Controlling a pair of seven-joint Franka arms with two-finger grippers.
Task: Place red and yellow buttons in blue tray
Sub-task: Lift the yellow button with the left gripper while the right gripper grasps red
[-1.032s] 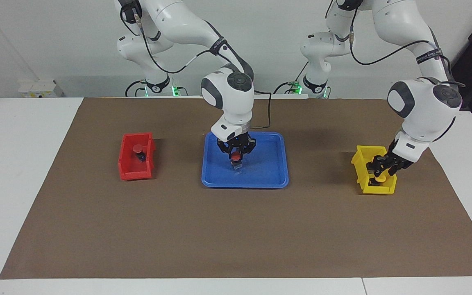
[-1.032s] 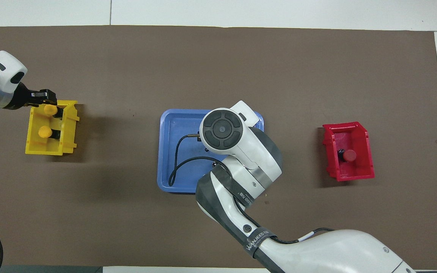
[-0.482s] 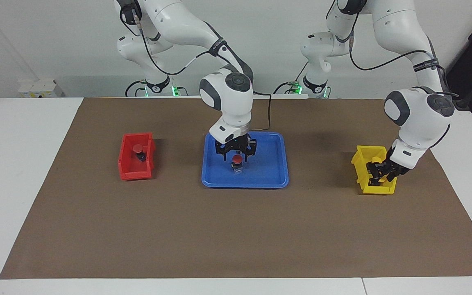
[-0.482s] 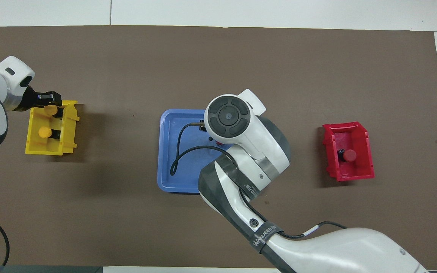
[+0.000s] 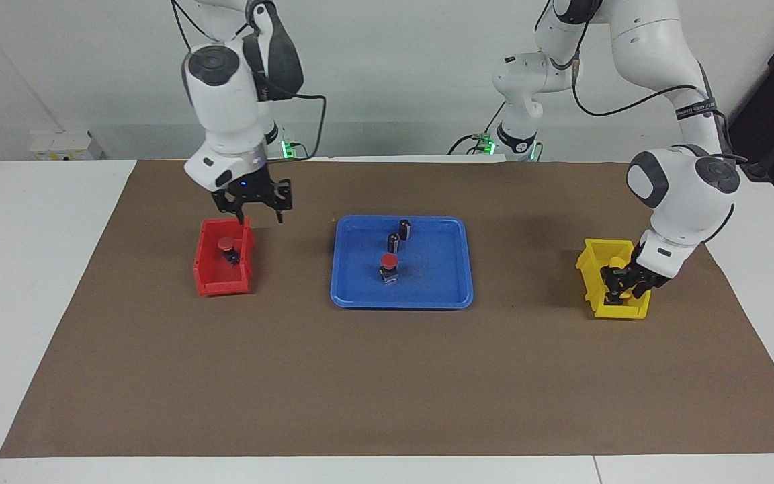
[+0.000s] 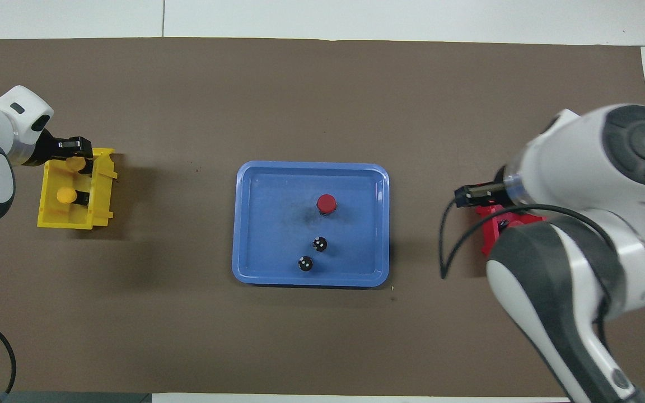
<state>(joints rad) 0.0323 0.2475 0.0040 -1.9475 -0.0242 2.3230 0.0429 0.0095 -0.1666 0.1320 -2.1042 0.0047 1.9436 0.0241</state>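
A red button (image 5: 389, 261) (image 6: 326, 204) stands upright in the middle of the blue tray (image 5: 447, 292) (image 6: 255, 224). Another red button (image 5: 226, 245) lies in the red bin (image 5: 216, 286). My right gripper (image 5: 259, 211) hangs open and empty above that bin's edge nearer the blue tray. In the overhead view the right arm hides most of the red bin (image 6: 489, 224). My left gripper (image 5: 622, 285) (image 6: 78, 152) reaches down into the yellow bin (image 5: 592, 259) (image 6: 54, 215), part open at a yellow button (image 6: 79, 164). A second yellow button (image 6: 66, 195) lies beside it in the bin.
Two dark capless cylinders (image 5: 404, 228) (image 5: 394, 241) stand in the tray, nearer the robots than the red button. A brown mat (image 5: 387, 383) covers the table. The red bin sits toward the right arm's end, the yellow bin toward the left arm's end.
My right gripper opened, left the red button standing in the tray, rose and swung over to the red bin. My left gripper stayed in the yellow bin, shifting only slightly.
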